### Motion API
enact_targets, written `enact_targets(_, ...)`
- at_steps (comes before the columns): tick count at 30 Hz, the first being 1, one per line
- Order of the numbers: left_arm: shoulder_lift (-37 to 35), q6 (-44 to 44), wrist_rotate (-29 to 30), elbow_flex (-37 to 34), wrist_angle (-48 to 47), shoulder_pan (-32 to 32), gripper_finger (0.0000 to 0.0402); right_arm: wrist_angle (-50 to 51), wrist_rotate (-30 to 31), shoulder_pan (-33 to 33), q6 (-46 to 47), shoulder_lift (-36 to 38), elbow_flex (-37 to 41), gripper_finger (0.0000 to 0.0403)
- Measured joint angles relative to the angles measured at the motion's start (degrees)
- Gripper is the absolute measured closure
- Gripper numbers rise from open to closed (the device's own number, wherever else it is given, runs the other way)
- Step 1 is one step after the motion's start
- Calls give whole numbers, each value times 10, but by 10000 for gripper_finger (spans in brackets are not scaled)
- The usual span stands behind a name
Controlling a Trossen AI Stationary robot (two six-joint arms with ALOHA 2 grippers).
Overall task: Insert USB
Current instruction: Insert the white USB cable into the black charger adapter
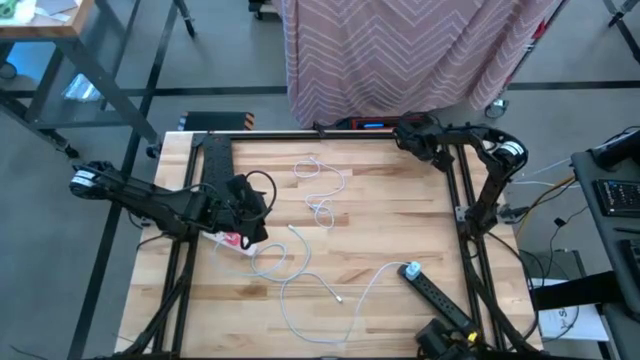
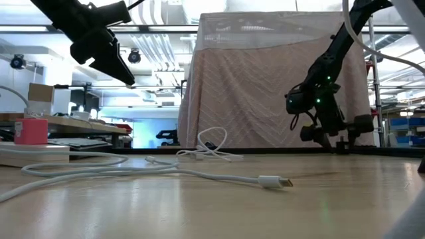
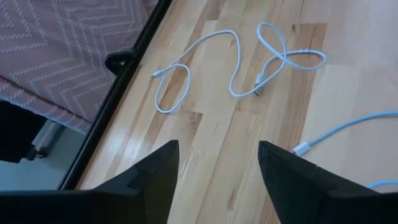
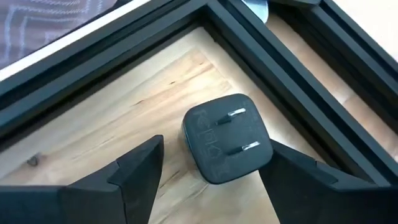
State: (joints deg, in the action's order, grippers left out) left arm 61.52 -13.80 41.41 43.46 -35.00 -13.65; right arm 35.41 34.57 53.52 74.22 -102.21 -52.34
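Both arms matte black, tubular links; left gripper [image 3: 214, 177] with two wedge-shaped dark fingers; right arm [image 2: 319, 99] shows small green indicator lights; silver-capped joints

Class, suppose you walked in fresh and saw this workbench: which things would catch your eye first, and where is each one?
White cables sprawl in loops across the middle of the wooden table. At the far right corner, the right pincer hangs open over a black wall charger lying prongs-up. The left pincer is open above the table's left side, and a black power strip lies near the front right.
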Motion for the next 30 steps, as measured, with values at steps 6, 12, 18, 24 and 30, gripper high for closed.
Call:
enact_targets(6, 0, -2, 0, 0, 0, 0, 204, -1, 4, 0, -12, 0, 0, 170)
enact_targets(12, 0, -2, 0, 0, -1, 0, 208, -11, 19, 5, 29, 0, -7, 176)
enact_targets(18, 0, -4, 0, 0, -1, 0, 204, -20, 24, 10, 34, -6, -12, 187)
enact_targets(24, 0, -4, -1, -1, -1, 0, 196, -39, -5, 12, -11, -29, -22, 202)
enact_targets(30, 0, -1, -1, -1, 5, 0, 190, -46, -31, -3, -51, -29, -39, 202)
